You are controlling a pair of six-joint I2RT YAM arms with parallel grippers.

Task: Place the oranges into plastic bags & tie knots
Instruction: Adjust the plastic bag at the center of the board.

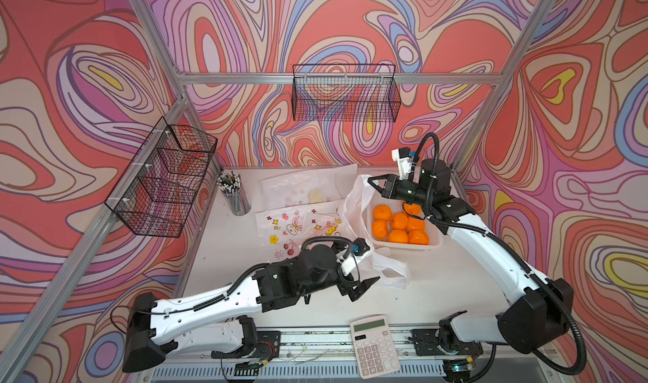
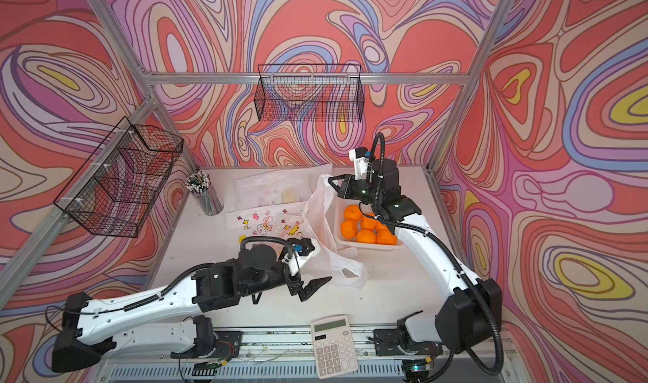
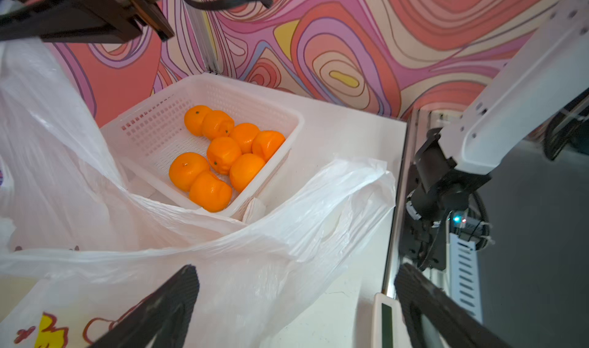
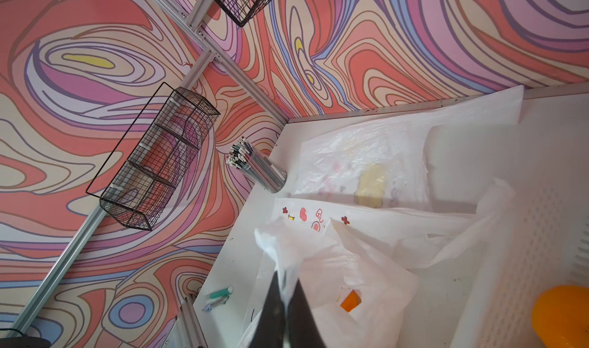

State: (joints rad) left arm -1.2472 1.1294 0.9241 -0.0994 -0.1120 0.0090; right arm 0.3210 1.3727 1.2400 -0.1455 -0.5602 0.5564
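Below the right end effector (image 1: 371,182), the bag (image 1: 352,205) slants frontward.

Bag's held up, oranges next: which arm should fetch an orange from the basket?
Left. The left hand is open and empty, beside the bag, with the oranges in the basket just beyond. The right hand is shut on the bag's upper edge, holding it up; letting go would probably drop it.
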